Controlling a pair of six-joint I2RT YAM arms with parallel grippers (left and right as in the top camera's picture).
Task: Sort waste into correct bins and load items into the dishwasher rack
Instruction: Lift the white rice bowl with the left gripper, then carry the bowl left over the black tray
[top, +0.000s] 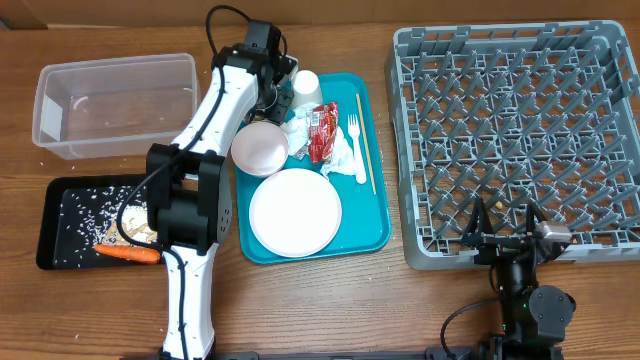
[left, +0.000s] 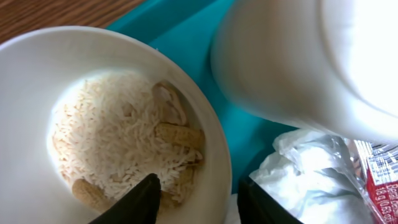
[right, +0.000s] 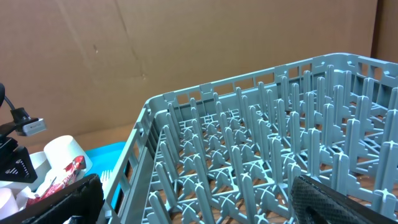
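Observation:
My left gripper (left: 202, 199) is open astride the rim of a small white bowl (left: 25, 93) of rice and nut scraps (left: 118, 137): one finger lies in the rice, the other outside by a crumpled napkin (left: 311, 174). The white cup (left: 292, 62) stands just to the right. Overhead, this gripper (top: 278, 92) hangs over the teal tray's (top: 378, 235) back left corner and hides that bowl. A second, empty bowl (top: 260, 148), the plate (top: 295, 212), red wrapper (top: 322, 132), fork (top: 356, 140) and stick (top: 366, 140) lie on the tray. My right gripper (top: 505, 212) is open and empty at the rack's (top: 520, 100) front edge.
The clear tub (top: 115, 105) stands at the back left. In front of it, the black tray (top: 60, 225) holds scattered rice and an orange carrot (top: 127, 254). My left arm stretches from the front edge over the tray's left side.

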